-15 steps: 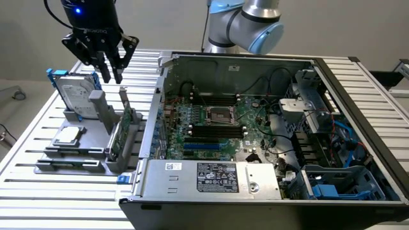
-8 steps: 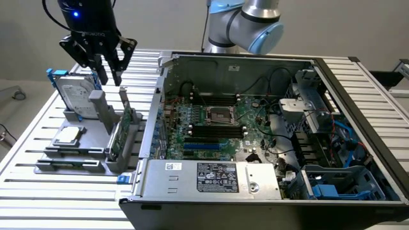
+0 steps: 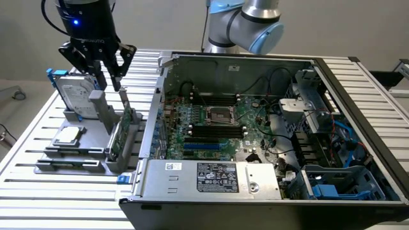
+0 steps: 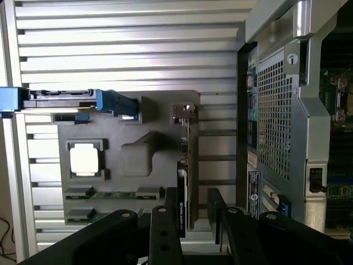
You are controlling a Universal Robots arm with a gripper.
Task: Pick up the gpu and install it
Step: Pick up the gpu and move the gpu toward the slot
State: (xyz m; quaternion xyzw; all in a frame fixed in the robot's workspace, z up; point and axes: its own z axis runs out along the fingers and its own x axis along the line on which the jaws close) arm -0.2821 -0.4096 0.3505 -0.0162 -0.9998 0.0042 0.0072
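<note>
Slatted aluminium desk (image 3: 38, 191). Grey plastic holder tray (image 3: 76, 149) sits beside an open black computer case (image 3: 243, 56). Slim green-and-black gpu card (image 3: 124, 125) stands on edge in the tray, on its case-side edge. Black two-fingered claw (image 3: 108, 80) released, poised over the card's top, one finger either side, nothing held. Step judged: pick-up, grasp not yet made. It calls for squarely pinching the thin edge, card kept upright

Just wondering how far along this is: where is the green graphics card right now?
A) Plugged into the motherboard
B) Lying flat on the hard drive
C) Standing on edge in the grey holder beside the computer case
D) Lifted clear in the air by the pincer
C: the gpu stands on edge in the grey holder outside the case, with the open pincer poised over its top edge.
</note>
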